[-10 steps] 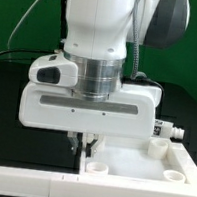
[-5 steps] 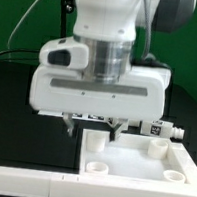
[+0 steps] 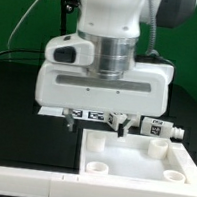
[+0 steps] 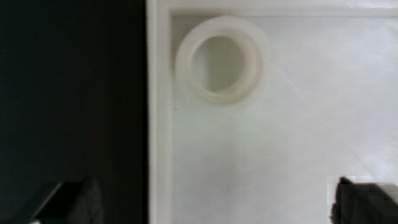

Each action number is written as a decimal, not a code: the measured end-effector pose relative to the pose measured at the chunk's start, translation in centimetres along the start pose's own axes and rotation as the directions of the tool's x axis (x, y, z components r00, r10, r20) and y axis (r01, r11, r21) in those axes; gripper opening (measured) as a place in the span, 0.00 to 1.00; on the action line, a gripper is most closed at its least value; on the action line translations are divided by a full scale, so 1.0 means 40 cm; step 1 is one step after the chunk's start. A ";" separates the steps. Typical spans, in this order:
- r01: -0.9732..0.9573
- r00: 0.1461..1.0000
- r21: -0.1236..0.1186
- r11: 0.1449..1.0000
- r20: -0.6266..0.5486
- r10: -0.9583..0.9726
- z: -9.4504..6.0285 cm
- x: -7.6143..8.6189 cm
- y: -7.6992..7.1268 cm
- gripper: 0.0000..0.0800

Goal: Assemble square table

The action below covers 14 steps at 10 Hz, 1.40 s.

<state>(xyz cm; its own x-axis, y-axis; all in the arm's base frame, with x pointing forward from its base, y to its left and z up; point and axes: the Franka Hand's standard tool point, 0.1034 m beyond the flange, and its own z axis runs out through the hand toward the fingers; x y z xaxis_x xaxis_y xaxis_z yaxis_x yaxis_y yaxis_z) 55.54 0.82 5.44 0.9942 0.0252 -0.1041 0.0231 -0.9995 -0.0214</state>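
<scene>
The white square slab (image 3: 138,164) lies on the black table at the exterior view's lower right, with its raised rim and round corner sockets (image 3: 97,168) showing. My gripper (image 3: 96,126) hangs just above the slab's far left corner, open and empty. In the wrist view the slab (image 4: 267,140) fills the right part of the frame with one round socket (image 4: 221,60), and my two dark fingertips (image 4: 365,200) stand wide apart at the bottom corners. A white tagged leg (image 3: 155,127) lies behind the slab at the right. More tags (image 3: 92,116) show under the hand.
A long white bar (image 3: 25,183) lies along the front edge, left of the slab. Black table (image 3: 25,107) spreads to the exterior view's left. A green wall and cables stand behind the arm.
The gripper has risen from the slab's far left corner and shifted toward the exterior view's right. Its fingers, close together a second ago, now stand wide apart.
</scene>
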 end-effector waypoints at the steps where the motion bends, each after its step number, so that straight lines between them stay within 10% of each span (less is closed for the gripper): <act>1: 0.032 0.998 0.000 1.000 0.058 -0.031 -0.021 -0.028 -0.027 0.81; 7: -0.062 0.921 -0.003 0.998 0.384 0.059 -0.019 -0.103 -0.051 0.81; 9: -0.001 0.862 0.024 1.000 0.506 -0.011 -0.018 -0.177 -0.109 0.81; 10: 0.044 0.854 0.051 0.998 0.516 -0.064 -0.017 -0.201 -0.127 0.81; 14: 0.006 0.842 0.032 0.999 0.540 -0.022 -0.015 -0.218 -0.123 0.81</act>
<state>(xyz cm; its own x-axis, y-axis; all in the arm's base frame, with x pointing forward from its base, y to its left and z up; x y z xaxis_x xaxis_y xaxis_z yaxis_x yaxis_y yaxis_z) 46.81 5.51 7.06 0.7798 0.0536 -0.6237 0.0255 -0.9982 -0.0539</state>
